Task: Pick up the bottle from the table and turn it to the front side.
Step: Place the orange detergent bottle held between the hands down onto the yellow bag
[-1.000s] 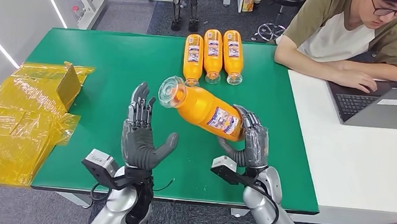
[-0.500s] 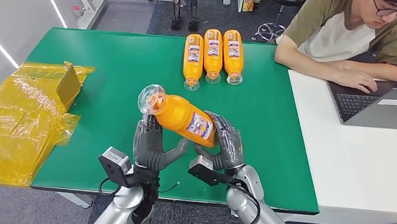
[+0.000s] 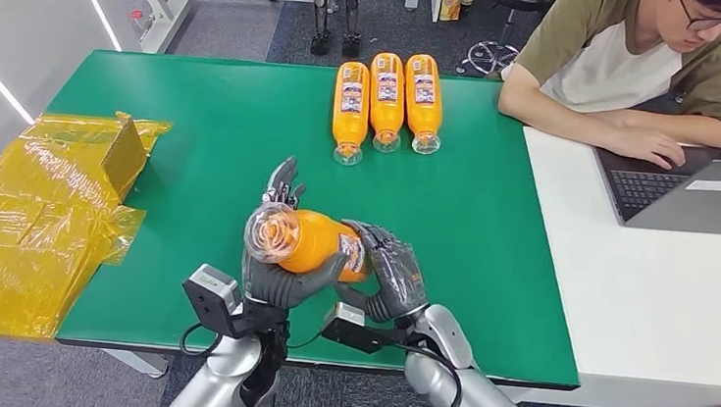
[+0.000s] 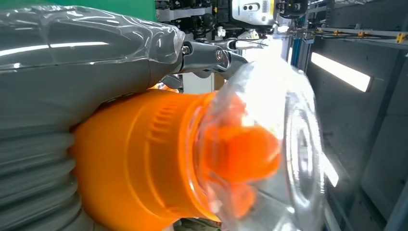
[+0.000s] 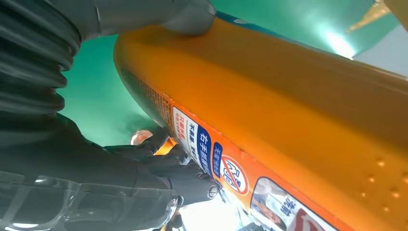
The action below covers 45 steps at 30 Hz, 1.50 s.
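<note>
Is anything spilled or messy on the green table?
No spill shows. The yellow plastic wrapping lies crumpled over the table's left edge, partly hanging off. The three bottles by the far edge lie neatly side by side.

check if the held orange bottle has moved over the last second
Yes. The held orange bottle has come left and toward the robot, farther from the three bottles lying on the green table.
</note>
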### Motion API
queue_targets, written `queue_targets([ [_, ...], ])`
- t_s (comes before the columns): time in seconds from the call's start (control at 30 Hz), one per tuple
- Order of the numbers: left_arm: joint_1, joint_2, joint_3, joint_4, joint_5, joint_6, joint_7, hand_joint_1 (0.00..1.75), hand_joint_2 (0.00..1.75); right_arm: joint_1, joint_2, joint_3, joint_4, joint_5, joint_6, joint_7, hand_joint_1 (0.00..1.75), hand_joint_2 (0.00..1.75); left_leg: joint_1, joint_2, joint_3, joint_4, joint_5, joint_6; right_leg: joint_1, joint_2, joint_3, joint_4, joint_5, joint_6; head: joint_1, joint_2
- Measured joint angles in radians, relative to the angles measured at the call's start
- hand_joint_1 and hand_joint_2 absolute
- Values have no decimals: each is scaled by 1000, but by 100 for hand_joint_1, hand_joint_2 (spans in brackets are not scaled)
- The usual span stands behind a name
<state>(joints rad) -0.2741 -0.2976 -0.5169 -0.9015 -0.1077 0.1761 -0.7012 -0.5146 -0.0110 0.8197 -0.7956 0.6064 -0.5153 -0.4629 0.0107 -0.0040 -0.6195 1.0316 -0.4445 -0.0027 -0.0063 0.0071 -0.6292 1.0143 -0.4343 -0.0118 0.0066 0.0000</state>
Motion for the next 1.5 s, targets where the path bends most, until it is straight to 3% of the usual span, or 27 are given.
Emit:
queue_targets([
  [0.37,3,0,11,-10,24,65,0,0,175,2,-5,12,-10,127,27,101,175,175,0,0,0,0,0,0,0,0,0,0,0,0,0,0],
  [0.4,4,0,14,-12,22,65,0,15,175,4,-5,12,-12,136,27,108,175,175,0,0,0,0,0,0,0,0,0,0,0,0,0,0],
  [0.5,7,0,19,-20,11,54,0,146,175,18,-6,10,-28,165,25,132,175,175,0,0,0,0,0,0,0,0,0,0,0,0,0,0],
  [0.53,7,0,20,-23,6,47,0,175,175,26,-8,7,-36,176,24,141,175,175,0,0,0,0,0,0,0,0,0,0,0,0,0,0],
  [0.9,8,-2,21,-29,-18,-31,6,175,175,60,-22,-30,-85,219,32,149,175,175,0,1,0,0,-1,-1,0,1,-1,0,0,0,0,0],
  [0.97,8,-2,21,-32,-16,-31,8,175,175,54,-21,-32,-81,212,35,138,161,175,0,1,0,0,-1,-1,0,1,-1,0,0,0,0,0],
  [1.0,8,-2,21,-34,-16,-31,10,175,175,50,-21,-33,-78,209,35,133,133,175,0,1,0,0,-1,-1,0,1,-1,0,0,0,0,0],
  [1.1,8,-2,21,-39,-15,-30,16,175,175,44,-20,-34,-67,202,24,121,16,175,0,0,0,0,0,-1,0,1,-1,0,0,0,0,0],
  [1.13,8,-2,21,-40,-15,-29,18,175,175,43,-20,-34,-64,202,16,117,0,175,0,0,0,0,0,-1,0,1,-1,0,0,0,0,0],
  [1.5,7,-3,21,-53,-38,33,30,175,175,36,7,-26,-18,152,-70,68,0,175,0,0,0,0,-1,-1,0,1,0,0,0,0,0,0],
])
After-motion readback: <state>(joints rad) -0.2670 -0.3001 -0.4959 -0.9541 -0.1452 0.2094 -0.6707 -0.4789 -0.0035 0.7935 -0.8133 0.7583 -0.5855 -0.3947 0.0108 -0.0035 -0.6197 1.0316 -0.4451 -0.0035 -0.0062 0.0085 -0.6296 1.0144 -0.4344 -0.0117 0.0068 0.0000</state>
